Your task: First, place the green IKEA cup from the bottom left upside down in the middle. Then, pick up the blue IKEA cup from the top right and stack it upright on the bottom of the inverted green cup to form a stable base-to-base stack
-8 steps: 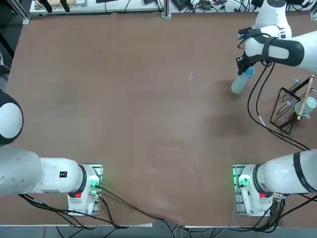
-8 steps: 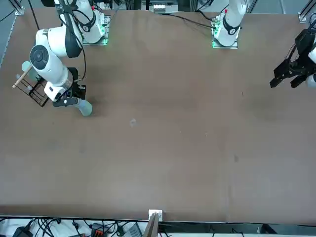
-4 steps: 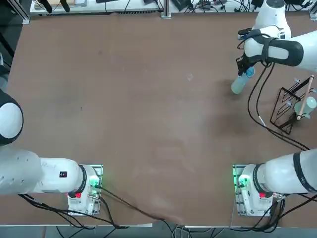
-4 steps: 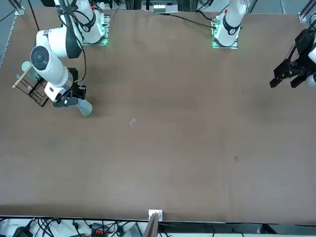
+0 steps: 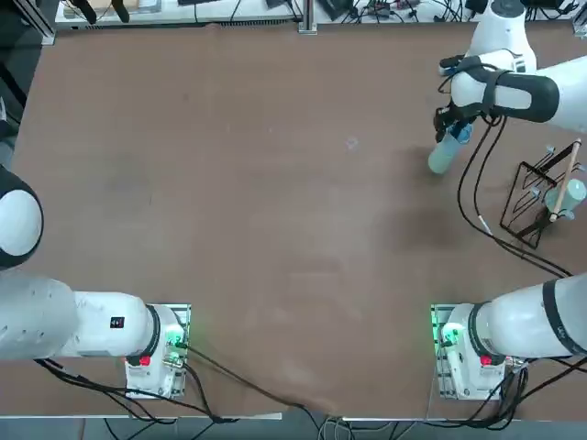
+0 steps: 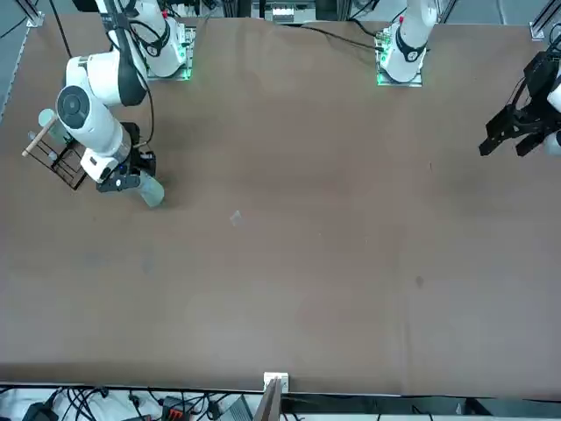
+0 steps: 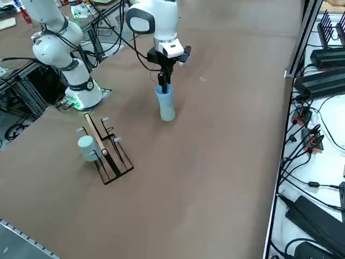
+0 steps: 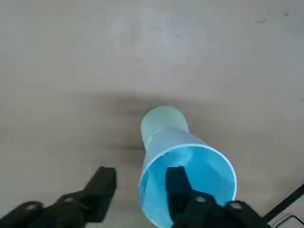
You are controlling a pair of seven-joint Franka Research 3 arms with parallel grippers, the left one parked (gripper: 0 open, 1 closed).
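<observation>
**Blue cup sits on green base, far right of the surface**

Here, from my remote station, I see the right hand (image 8: pixel 137 190) poised over the stack at the far right of the surface (image 5: pixel 257 202), near the black wire rack (image 5: pixel 532 206) that holds a pale cup (image 5: pixel 570 193). The blue IKEA cup (image 8: pixel 187 183) stands upright on the bottom of the inverted green IKEA cup (image 8: pixel 161 121), base to base, as the right side view shows most plainly. In the wrist view one finger (image 8: pixel 178 187) reaches down inside the blue cup's mouth and the other (image 8: pixel 102 187) stands outside its wall with a visible gap, so I judge the hand open around the rim, not clamping it.

The stack is not at the middle of the surface; it stands well off toward the far right corner, so I read the placement as differing from what the task names.

The danger from here, in my judgement, lies in the withdrawal. The inner finger sits close to the blue cup's wall; any sideways drift as I lift would drag the rim, and a light plastic tumbler balanced on a narrow base would tip or slide off the green one. A tilted rise could also hook the rim and carry the blue cup up. A straight vertical retreat looks safest.
</observation>
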